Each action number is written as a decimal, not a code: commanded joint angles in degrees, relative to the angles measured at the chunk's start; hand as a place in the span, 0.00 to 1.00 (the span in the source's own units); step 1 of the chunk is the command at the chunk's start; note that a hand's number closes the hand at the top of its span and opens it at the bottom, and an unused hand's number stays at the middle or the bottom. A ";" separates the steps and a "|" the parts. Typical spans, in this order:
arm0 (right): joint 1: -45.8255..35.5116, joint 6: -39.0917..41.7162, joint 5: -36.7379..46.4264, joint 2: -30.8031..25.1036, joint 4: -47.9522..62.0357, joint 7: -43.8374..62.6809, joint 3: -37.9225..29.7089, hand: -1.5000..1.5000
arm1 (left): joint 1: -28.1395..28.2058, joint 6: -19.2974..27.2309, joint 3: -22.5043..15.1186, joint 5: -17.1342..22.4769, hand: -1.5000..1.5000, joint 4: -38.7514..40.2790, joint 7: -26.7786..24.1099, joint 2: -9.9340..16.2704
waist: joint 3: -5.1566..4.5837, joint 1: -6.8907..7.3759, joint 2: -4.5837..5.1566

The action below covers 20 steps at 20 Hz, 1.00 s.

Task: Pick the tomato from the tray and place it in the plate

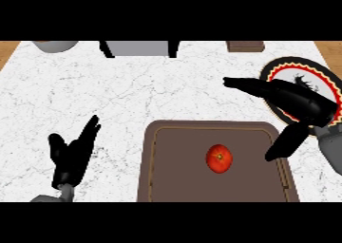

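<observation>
A red tomato [219,159] lies near the middle of the brown tray [166,166] at the lower centre of the counter. The plate [335,80], black-rimmed with a red and yellow band, sits at the right edge beyond the tray. My right hand [297,102] hovers open over the plate's left part and the tray's far right corner, fingers stretched left and thumb hanging down toward the tray; it is apart from the tomato. My left hand [70,154] rests open on the left, fingers up, holding nothing.
Along the counter's far edge stand a grey bowl-like object [56,45], a grey box with black sides [138,48] and a small brown block [244,46]. White marble counter [132,90] spreads between them and the tray.
</observation>
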 commanded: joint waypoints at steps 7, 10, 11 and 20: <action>6.82 2.05 7.90 6.02 -12.07 13.48 3.44 0.00 | -1.59 -1.75 1.95 -0.39 0.50 0.48 3.67 -1.40 | -0.25 -0.14 0.21; 10.95 -0.15 12.88 9.58 -10.73 12.09 6.87 0.00 | -2.94 -2.11 2.71 -1.58 0.50 2.93 2.16 -2.21 | -0.24 -0.10 0.29; 11.98 1.23 12.74 8.38 -10.34 9.12 5.52 0.00 | -0.17 0.92 0.03 -3.06 0.50 -2.77 4.51 -4.54 | -0.21 0.10 0.26; 12.78 0.58 23.24 13.97 -8.23 9.64 6.18 0.00 | 1.00 -1.82 0.94 -5.96 0.50 0.87 1.42 -6.19 | -0.23 0.19 0.35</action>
